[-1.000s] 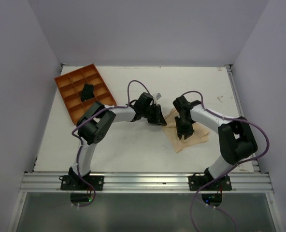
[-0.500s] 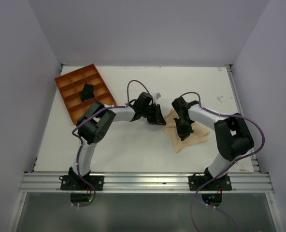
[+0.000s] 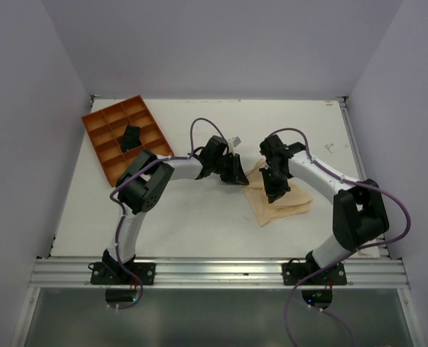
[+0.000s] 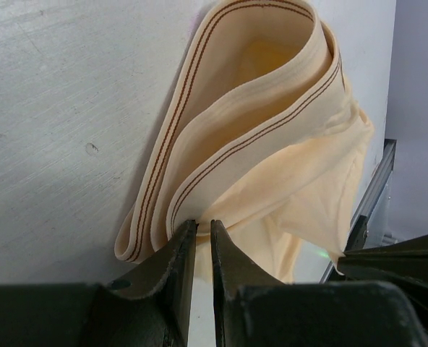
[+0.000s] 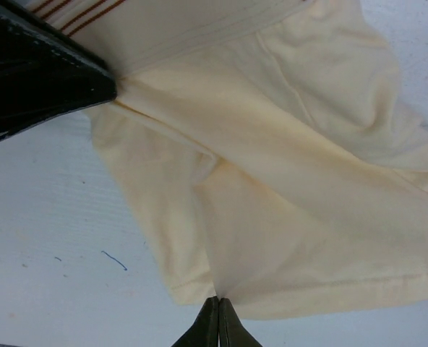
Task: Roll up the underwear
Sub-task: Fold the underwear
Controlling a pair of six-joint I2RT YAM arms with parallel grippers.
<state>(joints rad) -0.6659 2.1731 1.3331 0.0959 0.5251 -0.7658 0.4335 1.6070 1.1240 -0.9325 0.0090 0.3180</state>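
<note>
Underwear (image 3: 280, 199) lies on the table (image 3: 199, 119), right of center, between the two arms. It is pale beige, wrinkled and mostly flat, with its left edge lifted.

Left end effector (image 4: 198, 227) is clenched on the underwear. Its fingers stand almost together, pinching the folded waistband (image 4: 199, 108), which has brown stitch lines and loops up and away from the tips in the left wrist view. The rest of the fabric hangs off to the right.

Right end effector (image 5: 218, 306) is clenched too, tips fully together on the near hem. Creases in the cloth run toward that pinch point. In the right wrist view the left end effector shows as a dark wedge at top left, touching the fabric's far corner.

From above, the two end effectors sit near each other, left one at the left edge of the underwear, right one over its middle.

Orange tray (image 3: 102, 148) sits at the far left of the table, well apart from the underwear. A black bundle (image 3: 130, 136) is in one of its middle compartments.
</note>
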